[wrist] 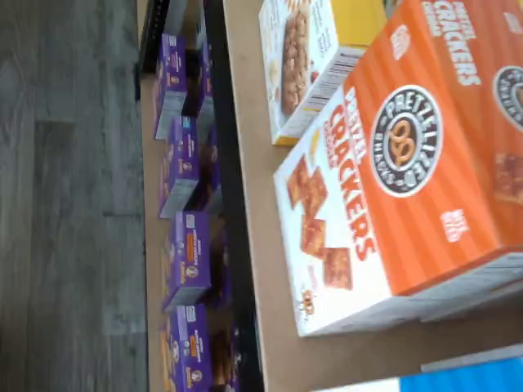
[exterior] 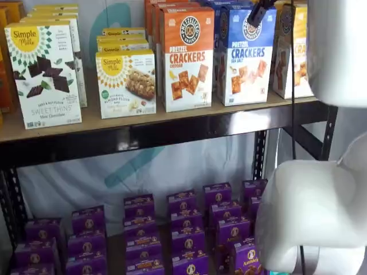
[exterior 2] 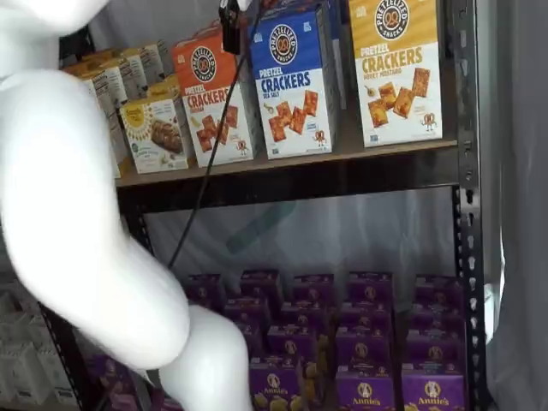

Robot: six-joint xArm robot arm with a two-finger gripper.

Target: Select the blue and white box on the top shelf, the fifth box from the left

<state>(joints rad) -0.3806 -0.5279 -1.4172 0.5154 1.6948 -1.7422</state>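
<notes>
The blue and white box [exterior: 246, 57] stands upright on the top shelf [exterior: 143, 123], between an orange-topped and a yellow-topped box; it shows in both shelf views [exterior 2: 295, 81]. The wrist view shows only a blue and white edge [wrist: 470, 377] of it. My gripper [exterior: 259, 11] hangs from above as black fingers in front of the blue box's upper part. In a shelf view the gripper [exterior 2: 229, 30] sits by the box's top left corner. No gap or grasp shows.
The orange cheddar box [exterior: 185, 57] stands left of the blue one and the yellow-topped box [exterior 2: 396, 68] right of it. Simple Mills boxes [exterior: 126, 83] are further left. Purple boxes [exterior: 183, 229] fill the lower shelf. My white arm [exterior 2: 68, 214] and its cable [exterior 2: 201, 180] hang in front.
</notes>
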